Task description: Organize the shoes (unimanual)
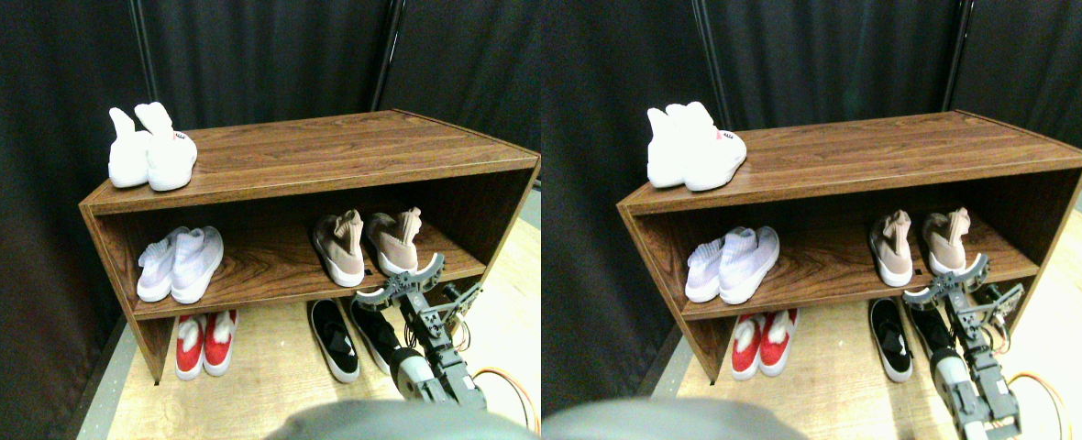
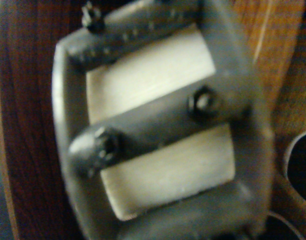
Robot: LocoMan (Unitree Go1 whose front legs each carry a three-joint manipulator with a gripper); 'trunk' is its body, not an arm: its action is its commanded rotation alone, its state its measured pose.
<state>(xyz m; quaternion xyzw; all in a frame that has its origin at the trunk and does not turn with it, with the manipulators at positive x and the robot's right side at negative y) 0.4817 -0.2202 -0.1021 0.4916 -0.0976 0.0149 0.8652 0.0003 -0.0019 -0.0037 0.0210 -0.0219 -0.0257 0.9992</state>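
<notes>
Grey metal, the right pincer (image 1: 402, 282) stands with its two curved jaws spread wide at the front edge of the middle shelf (image 1: 270, 266), just before the right shoe of the dusty-pink pair (image 1: 367, 243); we see nothing between the jaws. In the wrist view we find only the blurred frame of a jaw (image 2: 158, 130) before dark wood grain, with a pale surface showing through its openings. The arm runs down and to the near right, crossing the right shoe of the black slip-on pair (image 1: 339, 337), which lies on the floor (image 1: 266, 385) under the shelf, toes toward us. Both pink shoes stand on the right part of the middle shelf, heels toward us. Farther left on that same shelf we see a pale-lavender pair (image 1: 182, 264), side by side and touching. Beneath them, on the floor at the left, sits a red pair (image 1: 205, 342). On the top board of the wooden shoe rack (image 1: 321, 151), at its far left corner, a white pair (image 1: 151, 148) stands close together.
</notes>
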